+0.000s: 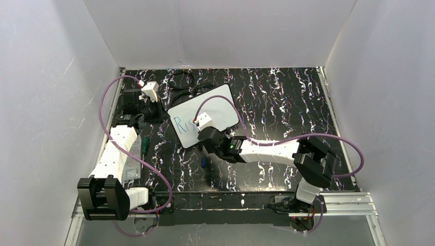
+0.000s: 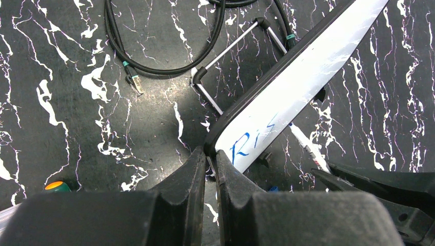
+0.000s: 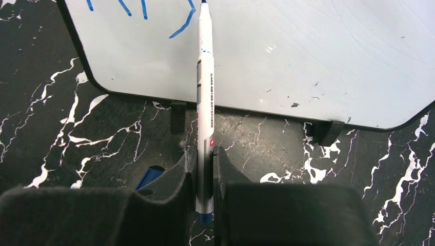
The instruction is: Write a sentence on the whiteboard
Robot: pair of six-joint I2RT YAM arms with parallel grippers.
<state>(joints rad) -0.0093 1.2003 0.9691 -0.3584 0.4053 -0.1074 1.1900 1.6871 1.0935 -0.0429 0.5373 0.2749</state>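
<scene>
Both closed: left hand [image 2: 210,157] on the whiteboard [image 2: 302,77] corner, right hand [image 3: 205,155] around a marker [image 3: 205,92] at the sentence [image 2: 247,145].

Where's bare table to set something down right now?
Bare: back-right table, between the whiteboard and the right wall; also the front strip between the right arm and the near edge. Crowded: back-left, with cables, the left hand and the whiteboard's corner.
</scene>
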